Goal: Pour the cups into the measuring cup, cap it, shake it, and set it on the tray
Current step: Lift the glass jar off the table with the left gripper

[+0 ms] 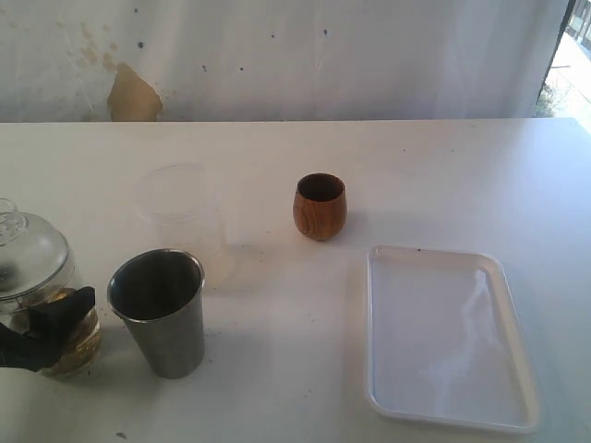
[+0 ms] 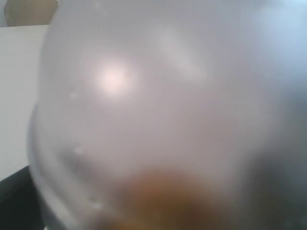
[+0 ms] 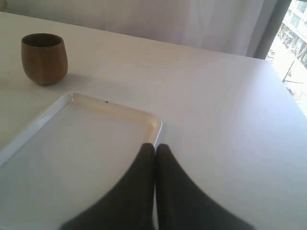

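Black fingers of the left pincer (image 1: 51,323) sit open across the front of the measuring cup (image 1: 81,343), low at the left edge of the exterior view. The left wrist view is filled by a blur of that cup (image 2: 158,120), so how the fingers sit shows only from outside. Amber liquid sits in the bottom of the cup, and a clear domed lid (image 1: 32,254) is on top. The cup rests on the table (image 1: 277,351).

Just beside it stands the steel tumbler (image 1: 166,323), upright, its inside dark and seemingly dry. Behind the tumbler is a frosted cup (image 1: 180,208), and farther toward the middle the wooden cup (image 1: 320,208), also upright. The tray (image 1: 443,341) lies well apart on the right with nothing on it.

In its wrist view the right pincer (image 3: 155,155) has its 2 fingers pressed together, holding nothing, over a corner of the tray (image 3: 86,143), with the wooden cup (image 3: 44,58) beyond.

By my reading, the 2 cups have been poured and the lid fitted. Shaking may or may not be done; no picture settles that. Setting the capped cup on the tray is clearly left, and the tumbler stands between cup and tray.
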Robot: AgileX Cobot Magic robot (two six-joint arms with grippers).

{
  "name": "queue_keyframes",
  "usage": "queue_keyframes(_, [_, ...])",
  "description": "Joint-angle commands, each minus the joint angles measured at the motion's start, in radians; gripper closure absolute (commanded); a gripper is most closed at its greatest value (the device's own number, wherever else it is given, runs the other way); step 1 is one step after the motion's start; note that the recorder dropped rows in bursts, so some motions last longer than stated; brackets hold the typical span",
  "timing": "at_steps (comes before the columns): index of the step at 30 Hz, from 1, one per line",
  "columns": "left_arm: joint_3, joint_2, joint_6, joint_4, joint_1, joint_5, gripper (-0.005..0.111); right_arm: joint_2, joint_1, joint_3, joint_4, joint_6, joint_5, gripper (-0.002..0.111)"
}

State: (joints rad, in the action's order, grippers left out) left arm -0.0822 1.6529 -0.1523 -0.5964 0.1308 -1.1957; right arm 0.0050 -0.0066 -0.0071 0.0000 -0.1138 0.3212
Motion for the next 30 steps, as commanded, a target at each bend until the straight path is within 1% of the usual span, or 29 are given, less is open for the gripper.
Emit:
queue_keyframes(1, [-0.002,0.003,-0.004,0.002,-0.004,-0.025,0.002,-0.005,-0.006,0.007,0.0,-0.003,-0.008,0.108])
queue_keyframes(5, [-0.002,0.005,-0.004,-0.01,-0.004,-0.025,0.002,-0.005,-0.006,0.007,0.0,-0.003,-0.008,0.108])
queue_keyframes(9, [-0.002,0.005,0.0,-0.067,-0.004,-0.025,0.002,-0.005,-0.006,0.007,0.0,-0.003,-0.008,0.108])
queue_keyframes(12, [-0.016,0.005,0.005,-0.07,-0.004,-0.025,0.002,-0.005,-0.006,0.007,0.0,-0.003,-0.008,0.108])
queue_keyframes(16, [-0.075,0.005,-0.083,-0.101,-0.004,0.047,0.002,-0.005,-0.006,0.007,0.0,-0.003,-0.008,0.108])
queue_keyframes(17, [-0.086,0.005,-0.093,-0.123,-0.004,0.049,0.006,-0.005,-0.006,0.007,0.0,-0.003,-0.008,0.108])
queue_keyframes(18, [-0.09,0.005,-0.097,-0.134,-0.004,0.049,0.011,-0.005,-0.006,0.007,0.0,-0.003,-0.008,0.108])
queue_keyframes(20, [-0.09,0.005,-0.097,-0.145,-0.004,0.059,0.036,-0.005,-0.006,0.007,0.0,-0.003,-0.008,0.108])
queue_keyframes(22, [-0.09,0.005,-0.095,-0.164,-0.004,0.096,0.069,-0.005,-0.006,0.007,0.0,-0.003,-0.008,0.108])
queue_keyframes(23, [-0.09,0.005,-0.095,-0.179,-0.004,0.116,0.091,-0.005,-0.006,0.007,0.0,-0.003,-0.008,0.108])
queue_keyframes(24, [-0.09,0.005,-0.095,-0.184,-0.004,0.129,0.103,-0.005,-0.006,0.007,0.0,-0.003,-0.008,0.108])
queue_keyframes(25, [-0.09,0.005,-0.084,-0.184,-0.004,0.155,0.106,-0.005,-0.006,0.007,0.0,-0.003,-0.008,0.108])
queue_keyframes(27, [-0.09,0.005,-0.084,-0.167,-0.004,0.157,0.106,-0.005,-0.006,0.007,0.0,-0.003,-0.008,0.108])
queue_keyframes(30, [-0.09,0.005,-0.128,-0.163,-0.004,0.157,0.106,-0.005,-0.006,0.007,0.0,-0.003,-0.008,0.108])
